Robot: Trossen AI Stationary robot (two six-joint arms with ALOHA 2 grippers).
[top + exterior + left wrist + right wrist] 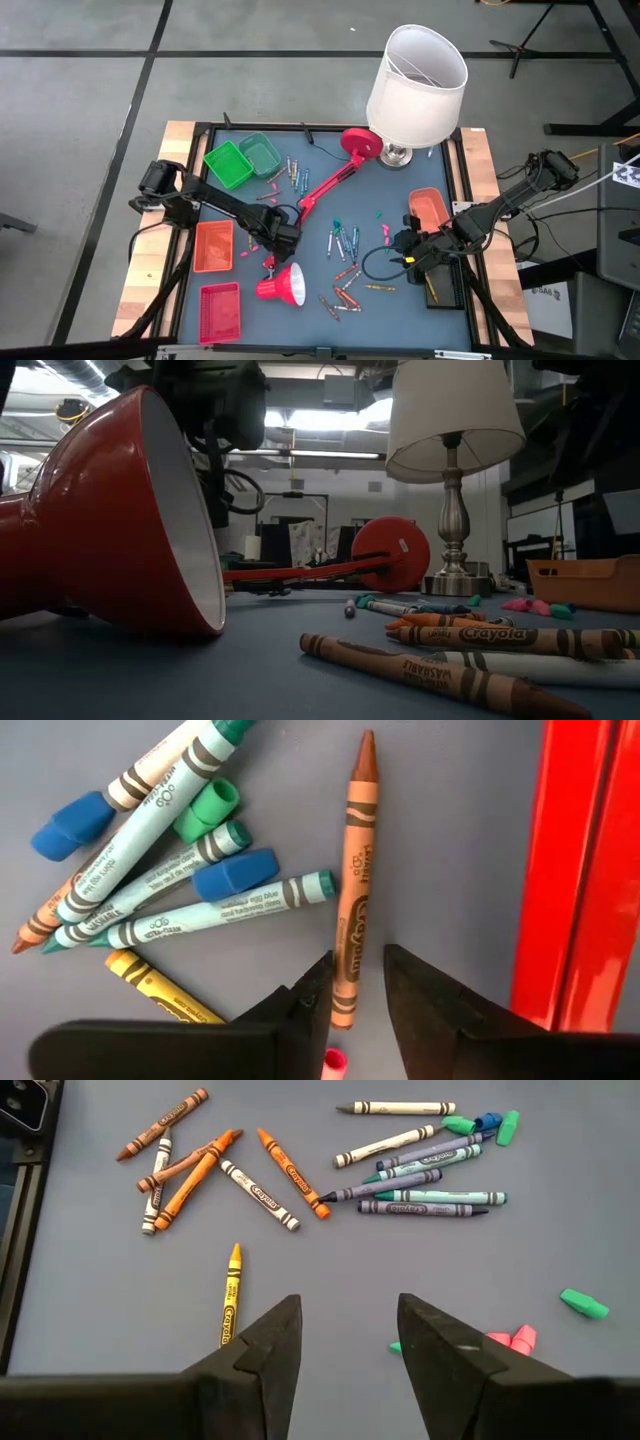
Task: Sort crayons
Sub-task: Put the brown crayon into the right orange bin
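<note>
Right, my left gripper (357, 982) hangs part-open astride an orange-brown crayon (355, 880) beside the red lamp arm (575, 870), not gripping it. My right gripper (348, 1335) waits part-open, empty, near a yellow crayon (231, 1295).

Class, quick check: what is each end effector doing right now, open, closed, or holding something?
Left end effector: open, fingers straddling the end of an orange-brown crayon, not clamped.
Right end effector: open, holding nothing, above bare mat near a yellow crayon.
</note>
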